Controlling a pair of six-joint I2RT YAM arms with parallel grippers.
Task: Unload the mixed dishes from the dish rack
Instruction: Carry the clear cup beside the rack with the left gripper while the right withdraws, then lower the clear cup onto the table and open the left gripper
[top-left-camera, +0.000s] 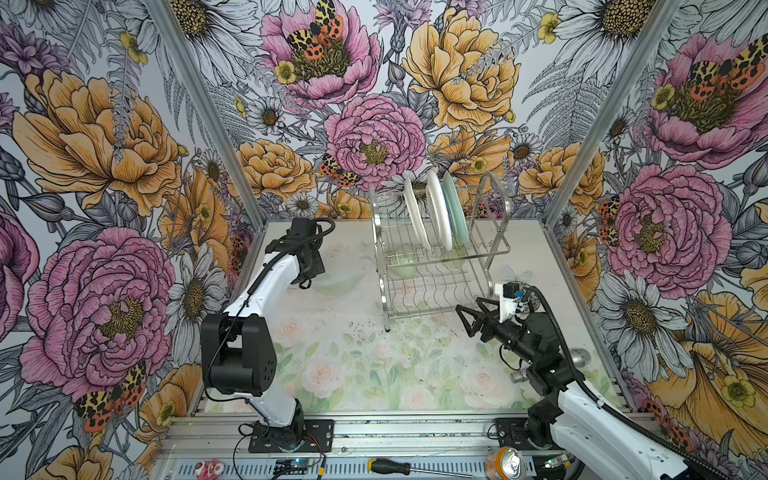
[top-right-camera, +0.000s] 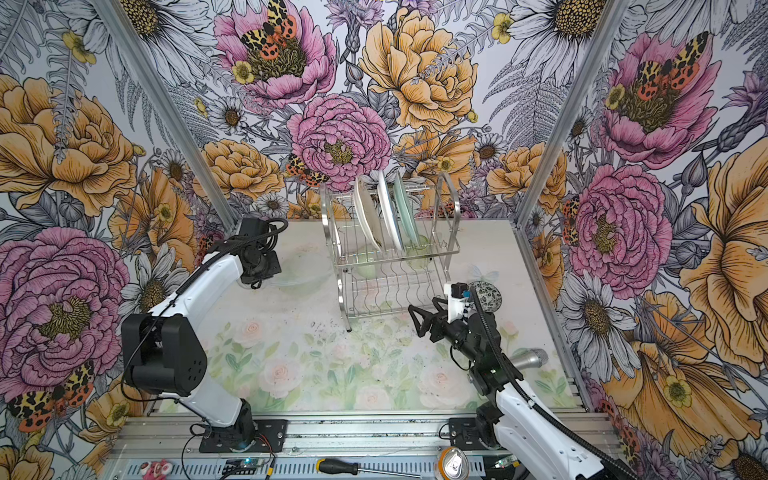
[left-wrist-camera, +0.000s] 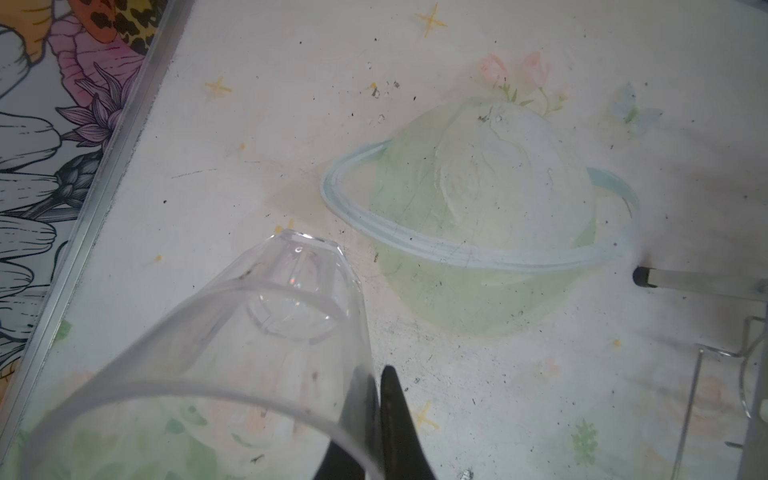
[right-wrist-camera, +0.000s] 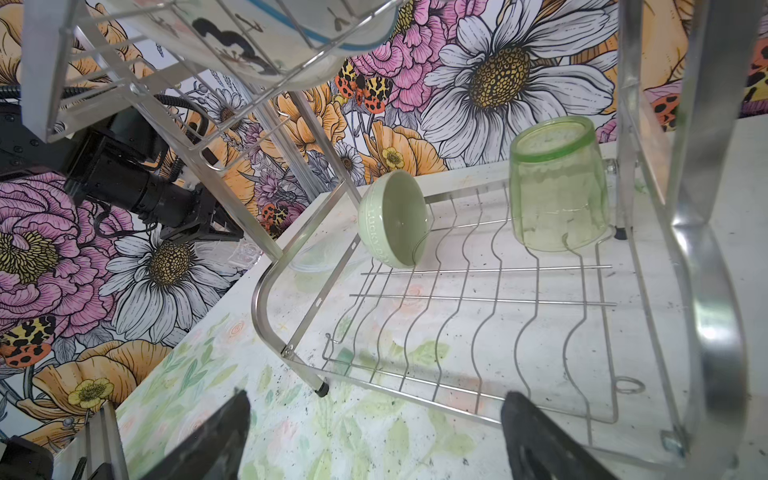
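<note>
Now left gripper (left-wrist-camera: 376, 380) pinches clear glass (left-wrist-camera: 232, 332) wall, beside dish rack (top-left-camera: 376, 232) on left arm's side: set-down step. Right gripper (right-wrist-camera: 378, 399), fingers (right-wrist-camera: 530, 428) spread, faces rack's lower tier; next move likely a reach in for green tumbler (right-wrist-camera: 557, 187).

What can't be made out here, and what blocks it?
The left gripper: hidden under the left arm's wrist in both top views; the left wrist view shows only fingertips pinching the clear glass, its rim cut off by the bottom edge.
The plates: edge-on in both top views, prints unreadable; cropped by the top edge in the right wrist view.
The speckled bowl: partly hidden behind the right wrist camera in both top views.
</note>
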